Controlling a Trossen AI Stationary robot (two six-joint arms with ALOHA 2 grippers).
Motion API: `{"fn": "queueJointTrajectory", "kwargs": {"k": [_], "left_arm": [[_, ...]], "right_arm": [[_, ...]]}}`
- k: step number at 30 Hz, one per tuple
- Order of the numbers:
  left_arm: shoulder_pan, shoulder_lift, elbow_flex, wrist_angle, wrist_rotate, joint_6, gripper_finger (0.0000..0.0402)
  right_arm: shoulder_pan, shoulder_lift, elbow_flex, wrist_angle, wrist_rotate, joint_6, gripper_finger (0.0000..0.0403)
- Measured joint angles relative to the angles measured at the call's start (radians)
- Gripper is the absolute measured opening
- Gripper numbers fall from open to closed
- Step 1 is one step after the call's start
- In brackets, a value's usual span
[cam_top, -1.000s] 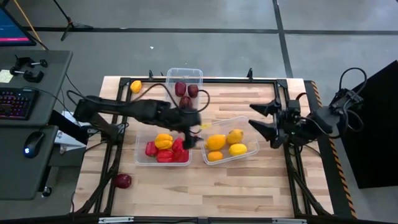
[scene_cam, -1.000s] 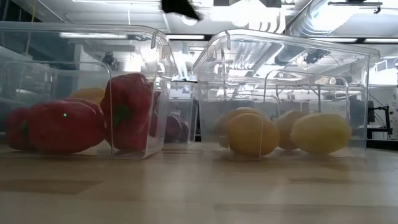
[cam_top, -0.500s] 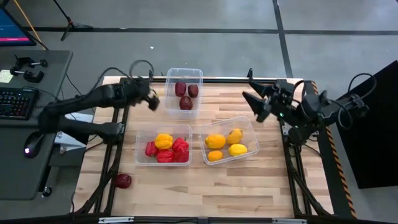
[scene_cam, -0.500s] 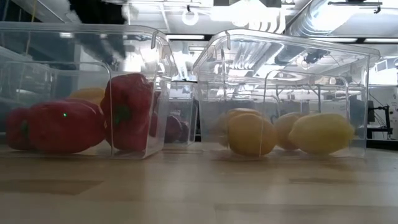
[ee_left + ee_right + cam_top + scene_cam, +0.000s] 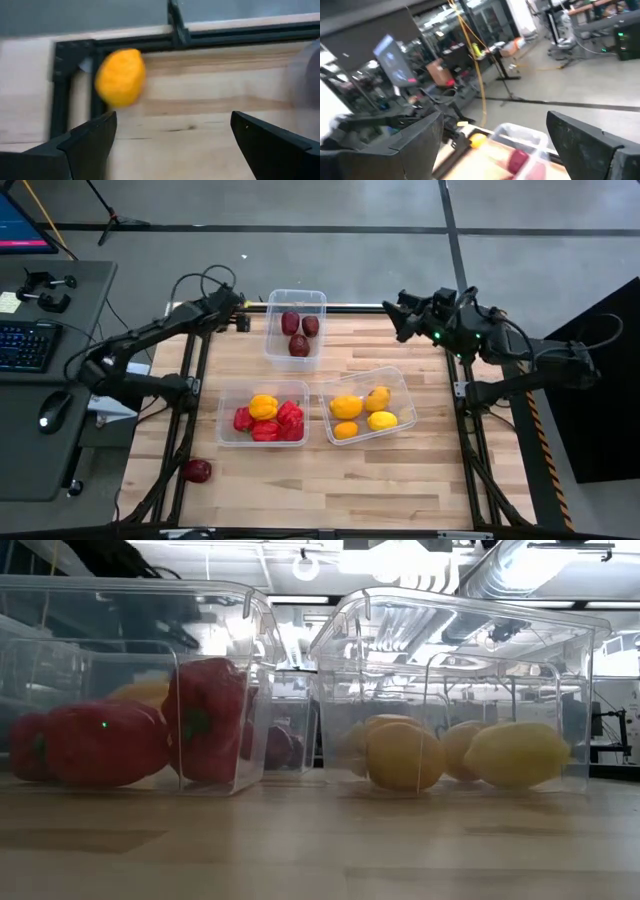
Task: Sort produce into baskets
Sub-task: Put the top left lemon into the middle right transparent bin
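Three clear baskets sit on the wooden counter [image 5: 400, 480]. At the far side, the far basket [image 5: 296, 302] holds three dark maroon pieces [image 5: 299, 345]. Nearer the front, the left basket [image 5: 262, 390] holds red peppers [image 5: 288, 416] with one yellow-orange piece [image 5: 263, 407] on top of them, and the right basket [image 5: 392, 377], set at a slight angle, holds four yellow and orange pieces [image 5: 382, 420]. In the low view the red peppers [image 5: 100, 740] press against the left basket's [image 5: 250, 640] front wall and the yellow pieces [image 5: 515, 753] lie along the right basket's [image 5: 590, 690] floor.

Two pieces are outside the baskets. A loose maroon piece [image 5: 197, 471] lies at the near left edge of the counter, beside the frame rail. A loose yellow piece [image 5: 120, 76] lies in the far left corner, just inside the black frame, as the left wrist view shows.

Over that far left corner hangs the left gripper [image 5: 238, 316], its fingers [image 5: 85, 145] spread wide apart and holding nothing; the yellow piece lies ahead of them. The right gripper [image 5: 398, 315] is raised above the far right edge of the counter, fingers [image 5: 395, 140] likewise wide apart and empty, facing across toward the far basket.
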Motion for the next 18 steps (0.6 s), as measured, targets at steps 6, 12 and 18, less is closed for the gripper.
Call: {"fn": "queueJointTrajectory", "kwargs": {"k": [6,12,18], "left_arm": [[-0.006,0.125,-0.001,0.073,-0.04,-0.207,0.0376],[0.016,0.235,0.031,0.114,-0.05,-0.287,0.0376],[0.042,0.346,0.17,0.047,-0.04,-0.227,0.0376]], "right_arm": [[-0.107,0.0,0.0,-0.08,-0.089,-0.01,0.0343],[-0.205,0.0,0.0,-0.16,-0.204,-0.01,0.0343],[-0.282,0.0,0.0,-0.212,-0.277,-0.017,0.0343]]}}
